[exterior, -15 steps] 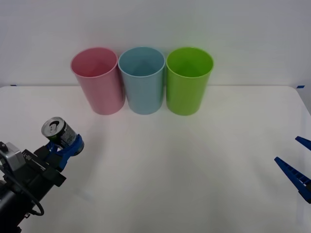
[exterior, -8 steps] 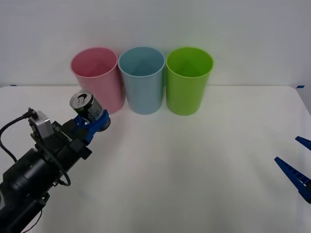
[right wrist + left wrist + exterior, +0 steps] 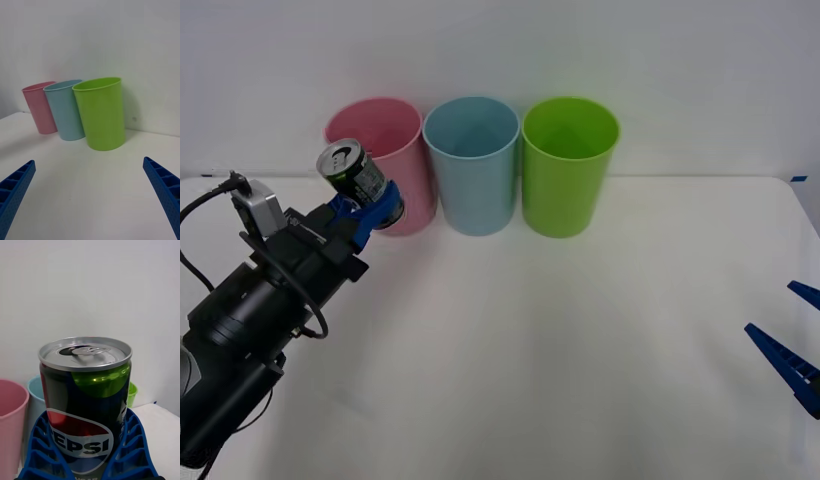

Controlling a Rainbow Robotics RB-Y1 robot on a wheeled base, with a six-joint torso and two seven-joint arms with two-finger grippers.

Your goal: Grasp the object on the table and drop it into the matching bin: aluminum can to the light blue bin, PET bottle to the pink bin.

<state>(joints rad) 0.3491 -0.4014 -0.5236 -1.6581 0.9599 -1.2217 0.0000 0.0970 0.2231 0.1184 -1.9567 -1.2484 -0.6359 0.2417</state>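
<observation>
My left gripper (image 3: 372, 208) is shut on the aluminum can (image 3: 352, 171), a small silver can with a pull-tab top and dark print, held in the air in front of the pink bin (image 3: 380, 160). In the left wrist view the can (image 3: 86, 405) stands upright between my blue fingers (image 3: 41, 450). The light blue bin (image 3: 472, 160) stands just right of the pink one, at the back of the white table (image 3: 580, 340). My right gripper (image 3: 798, 345) waits open at the table's right edge, and the right wrist view shows its fingers (image 3: 15, 191) wide apart.
A lime green bin (image 3: 568, 160) stands right of the light blue bin, the three touching in a row by the white back wall. The bins also appear in the right wrist view, the lime green bin (image 3: 101, 112) nearest.
My left arm has carried the can up and away from the near left of the table toward the bins, now in front of the pink bin. The right arm has stayed still.
</observation>
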